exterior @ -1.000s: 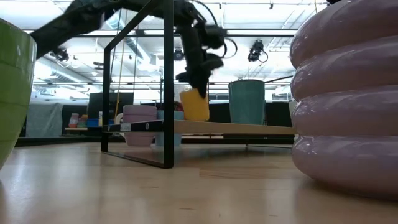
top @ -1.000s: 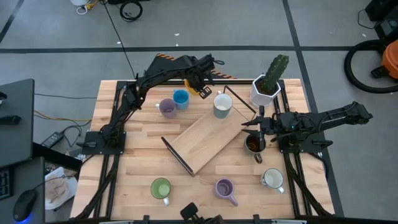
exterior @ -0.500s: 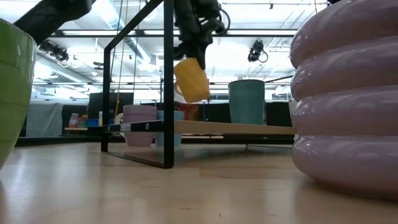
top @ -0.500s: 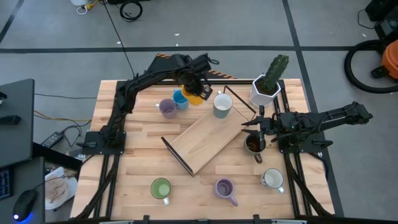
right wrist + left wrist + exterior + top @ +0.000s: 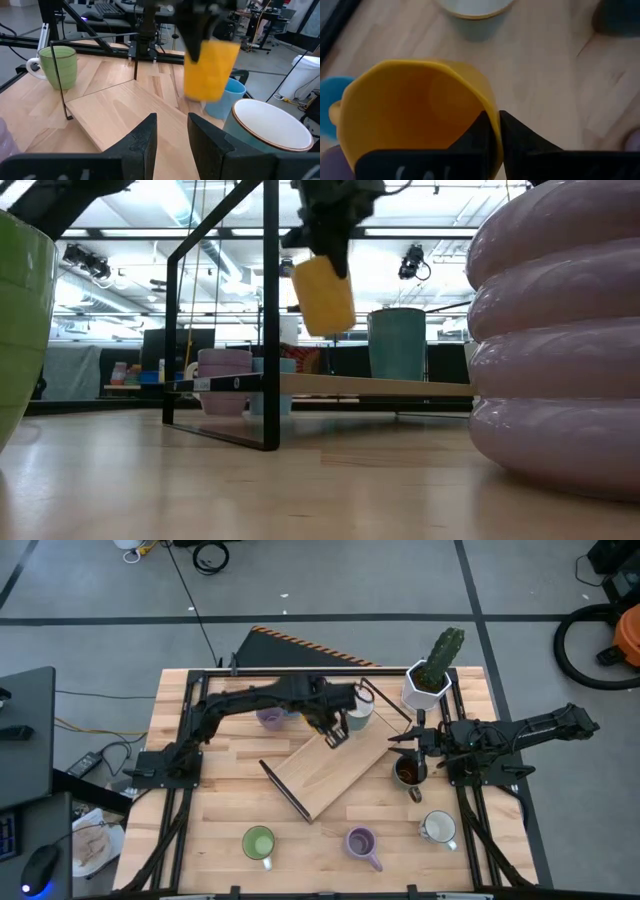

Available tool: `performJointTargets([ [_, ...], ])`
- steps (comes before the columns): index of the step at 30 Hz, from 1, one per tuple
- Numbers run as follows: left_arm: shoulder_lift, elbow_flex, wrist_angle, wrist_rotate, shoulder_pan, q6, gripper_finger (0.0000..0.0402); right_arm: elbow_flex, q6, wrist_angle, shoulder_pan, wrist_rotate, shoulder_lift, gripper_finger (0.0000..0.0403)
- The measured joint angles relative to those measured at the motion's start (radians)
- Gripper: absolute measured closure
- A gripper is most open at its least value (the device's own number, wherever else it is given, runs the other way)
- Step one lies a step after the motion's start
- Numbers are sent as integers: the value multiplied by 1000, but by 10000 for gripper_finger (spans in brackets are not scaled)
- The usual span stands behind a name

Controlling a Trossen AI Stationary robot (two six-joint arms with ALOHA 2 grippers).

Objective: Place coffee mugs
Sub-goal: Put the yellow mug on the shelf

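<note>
The orange mug was carried, within a second, from the table's far edge to above the wooden shelf board, pinched by its rim in the left gripper; placement was judged imminent. A white mug stood close beside the drop point, a lilac mug behind. The right gripper was parked slightly open beside the brown mug.

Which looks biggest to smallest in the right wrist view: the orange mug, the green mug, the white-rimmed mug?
1. White-rimmed mug, though it sits nearest the camera, so its lead is unsure.
2. Orange mug, held up by the left gripper.
3. Green mug, farthest off, so it may only look smallest.
</note>
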Motion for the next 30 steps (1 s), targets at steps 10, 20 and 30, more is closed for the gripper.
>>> performJointTargets([
  [10, 5, -151, 202, 63, -23, -44, 373, 0, 2, 5, 0, 0, 6, 289],
  [20, 0, -246, 318, 68, -20, -38, 373, 0, 0, 6, 0, -3, 7, 289],
  [30, 4, -262, 342, -12, -19, 39, 373, 0, 0, 6, 0, -4, 7, 289],
])
